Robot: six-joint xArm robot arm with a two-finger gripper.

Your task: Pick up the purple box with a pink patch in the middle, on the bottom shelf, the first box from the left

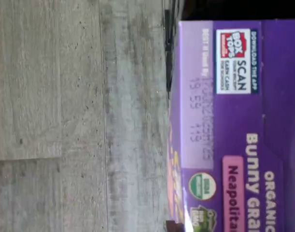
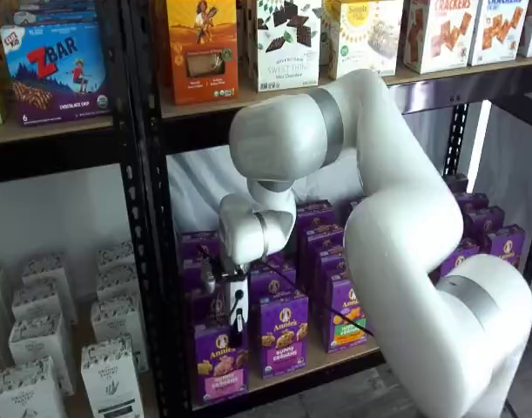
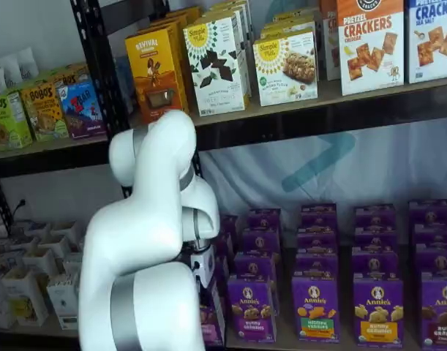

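One gripper (image 2: 237, 320); front-row cartons at its level, several, among them: one purple box (image 2: 220, 364) directly beneath it, one all-purple carton (image 2: 283, 335) beside, one orange-and-green-patched carton (image 2: 344, 318) farther off; high above it, one orange box (image 2: 202, 48).

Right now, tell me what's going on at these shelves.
The white arm is reaching down to the bottom shelf. Its gripper hangs right at the top of the purple box, which stands on the shelf, not lifted. The wrist view shows a purple carton top close up. Whether the jaws are open cannot be told.
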